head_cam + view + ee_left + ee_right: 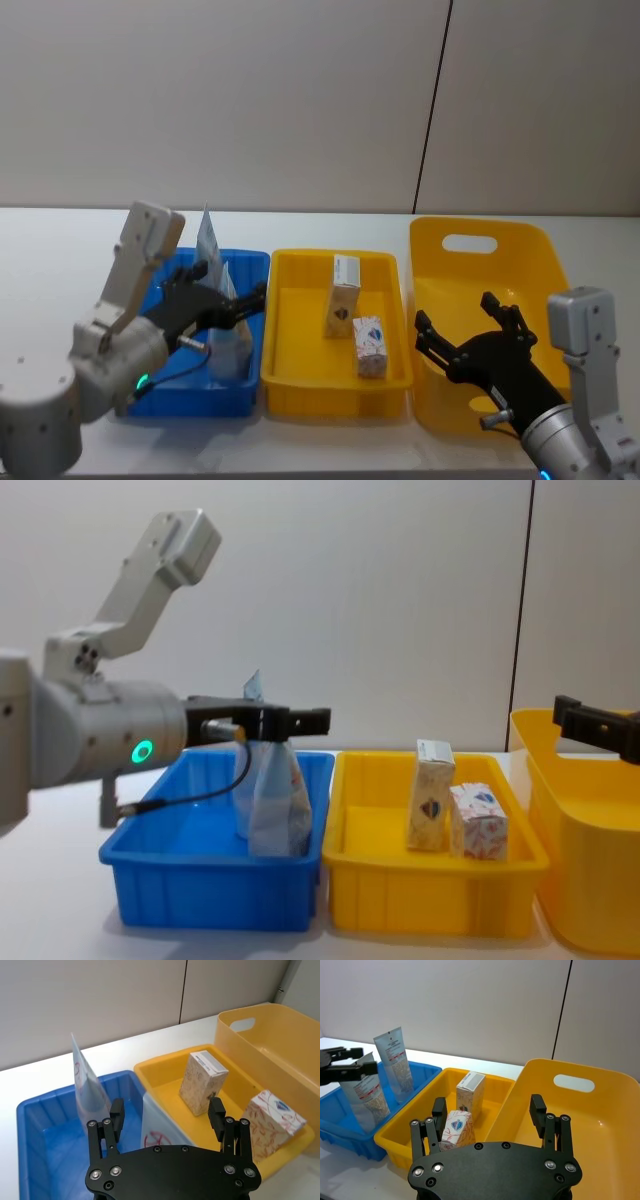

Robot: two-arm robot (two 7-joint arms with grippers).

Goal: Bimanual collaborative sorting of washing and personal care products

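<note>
In the blue bin [170, 395] a pale stand-up pouch [160, 1132] stands upright, with a whitish tube [87, 1085] leaning behind it. My left gripper [236, 284] hovers open at the pouch's top, one finger on each side, not pressing it. From the chest view the pouch [275, 805] sits just under that gripper [300, 720]. The small yellow bin [300, 375] holds a tall beige carton [343, 295] and a squat red-blue patterned carton [370, 345]. My right gripper [455, 312] is open over the large yellow bin [530, 255], holding nothing.
The three bins stand side by side near the white table's front edge. The large yellow bin has a handle cutout [470, 243] in its far wall. A grey wall rises behind the table.
</note>
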